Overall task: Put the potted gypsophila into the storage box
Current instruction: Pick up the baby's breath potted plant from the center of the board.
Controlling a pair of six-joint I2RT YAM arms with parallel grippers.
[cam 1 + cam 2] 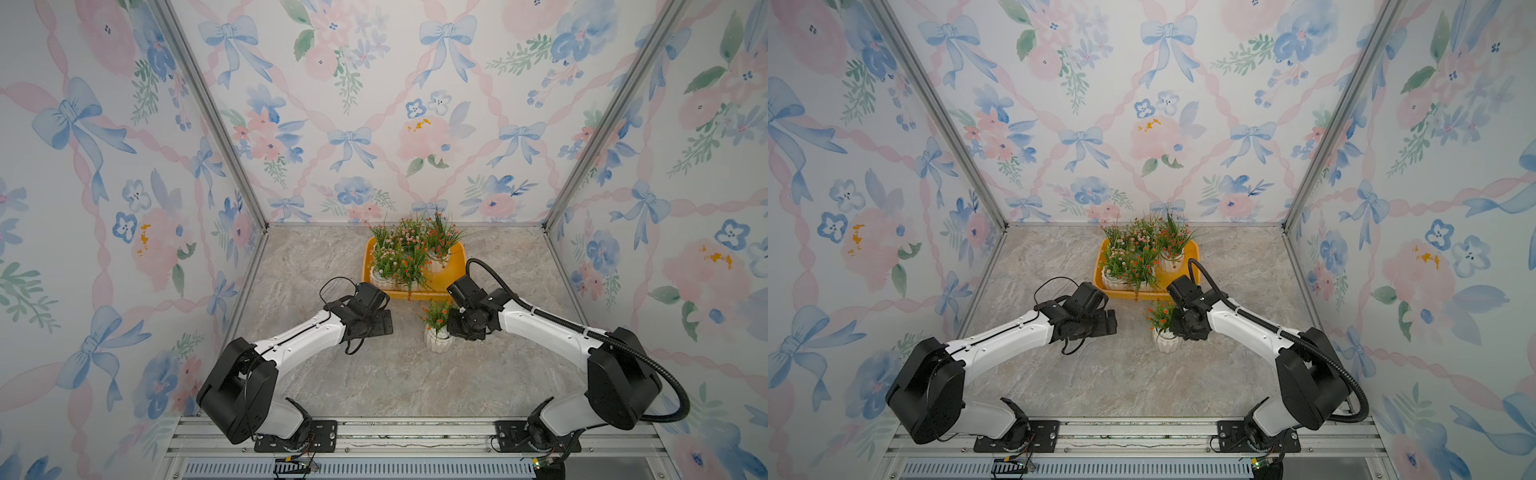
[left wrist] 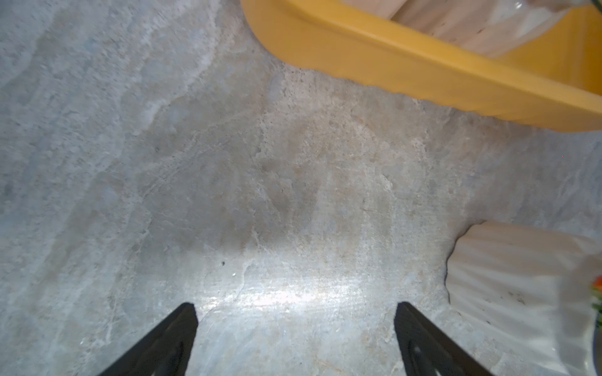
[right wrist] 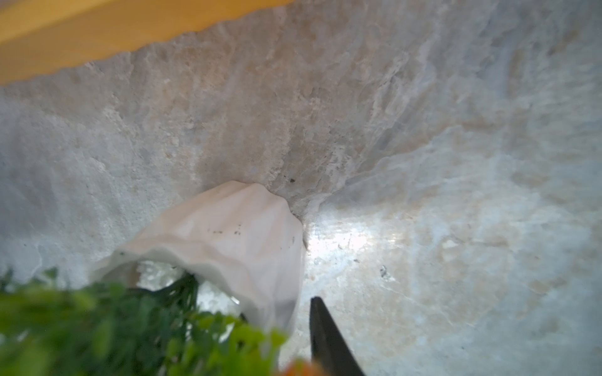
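The yellow-orange storage box [image 1: 458, 254] [image 1: 1194, 250] stands at the back of the table with several potted gypsophila [image 1: 409, 253] upright in it. One more potted gypsophila [image 1: 439, 340] [image 1: 1167, 341], white ribbed with orange-red flowers, stands on the table just in front of the box. My right gripper [image 1: 448, 331] [image 3: 277, 320] is down on it from the right. One fingertip [image 3: 321, 328] is outside the pot wall [image 3: 234, 228] and the other is inside, behind the foliage, so it is shut on the rim. My left gripper [image 1: 388, 322] [image 2: 294, 309] hovers open and empty left of that pot [image 2: 521, 276].
Flower-papered walls on metal posts [image 1: 216, 124] close in the left, back and right sides. The box's near wall [image 2: 391, 62] [image 3: 65, 39] lies close ahead of both grippers. A metal rail [image 1: 415, 432] with the arm bases runs along the front edge.
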